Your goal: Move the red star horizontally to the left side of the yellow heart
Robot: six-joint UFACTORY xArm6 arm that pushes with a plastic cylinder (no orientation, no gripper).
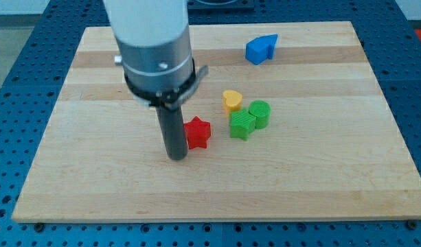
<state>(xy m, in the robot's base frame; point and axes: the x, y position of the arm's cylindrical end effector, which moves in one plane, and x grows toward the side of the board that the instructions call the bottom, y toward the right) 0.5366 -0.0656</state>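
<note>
The red star (198, 133) lies on the wooden board (93, 171), near its middle. The yellow heart (231, 101) sits up and to the right of the star, a short gap apart. My tip (176, 157) rests on the board at the star's lower left, touching or almost touching its left edge. The dark rod rises from there into the arm's grey and white body (154, 48) at the view's top.
A green star-like block (242, 124) and a green round block (259, 114) sit together just right of the red star, under the heart. A blue block (261, 49) lies near the board's top edge.
</note>
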